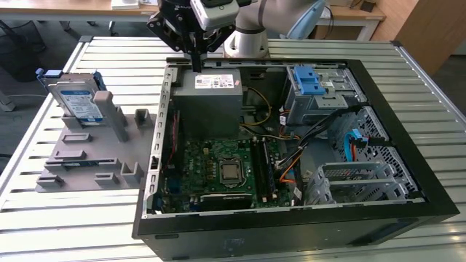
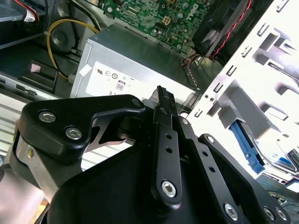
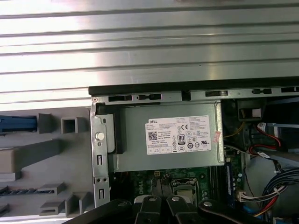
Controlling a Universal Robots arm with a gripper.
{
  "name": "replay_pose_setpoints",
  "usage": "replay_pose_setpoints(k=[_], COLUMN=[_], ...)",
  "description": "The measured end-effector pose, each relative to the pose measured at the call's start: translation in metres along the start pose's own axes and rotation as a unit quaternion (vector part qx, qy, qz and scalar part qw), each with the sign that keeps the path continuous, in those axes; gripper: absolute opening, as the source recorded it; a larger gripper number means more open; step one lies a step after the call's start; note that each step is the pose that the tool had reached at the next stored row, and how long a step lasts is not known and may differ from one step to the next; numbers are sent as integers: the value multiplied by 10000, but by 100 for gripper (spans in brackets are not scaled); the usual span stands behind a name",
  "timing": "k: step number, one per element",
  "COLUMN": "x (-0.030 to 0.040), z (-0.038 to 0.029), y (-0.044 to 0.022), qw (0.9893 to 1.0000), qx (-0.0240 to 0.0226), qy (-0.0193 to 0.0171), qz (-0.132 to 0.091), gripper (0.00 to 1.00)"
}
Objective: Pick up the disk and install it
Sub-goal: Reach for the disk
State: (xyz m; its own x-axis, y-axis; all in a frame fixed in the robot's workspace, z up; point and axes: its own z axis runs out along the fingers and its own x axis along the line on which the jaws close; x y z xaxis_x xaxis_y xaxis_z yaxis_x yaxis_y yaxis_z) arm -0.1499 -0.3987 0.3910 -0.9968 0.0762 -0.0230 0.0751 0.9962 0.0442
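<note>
The disk [image 1: 77,101], a silver drive with a white-and-blue label and blue rails, stands on edge in the grey fixture [image 1: 87,158] at the exterior view's left, outside the computer case [image 1: 407,164]. My gripper [image 1: 197,65] hangs over the case's far wall, above the grey power-supply box [image 1: 211,103], well to the right of the disk. Its fingers are shut with nothing between them, seen closely in the second wrist view [image 2: 161,93]. The disk's blue rail [image 3: 16,123] shows at the edge of the first wrist view and the second wrist view [image 2: 247,147].
Inside the open case lie the green motherboard [image 1: 218,169], loose cables [image 1: 291,147] and a drive cage with a blue latch [image 1: 313,82] at the far right corner. The slatted metal table [image 1: 87,229] runs all around. A wooden desk [image 1: 65,8] stands behind.
</note>
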Motion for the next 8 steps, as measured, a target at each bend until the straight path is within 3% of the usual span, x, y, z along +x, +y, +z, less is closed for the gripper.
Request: replay_pose_setpoints(k=[8], x=[19], z=[2], y=[-1], qw=[10000], qx=[0], qy=[0], qz=[0], gripper=[11])
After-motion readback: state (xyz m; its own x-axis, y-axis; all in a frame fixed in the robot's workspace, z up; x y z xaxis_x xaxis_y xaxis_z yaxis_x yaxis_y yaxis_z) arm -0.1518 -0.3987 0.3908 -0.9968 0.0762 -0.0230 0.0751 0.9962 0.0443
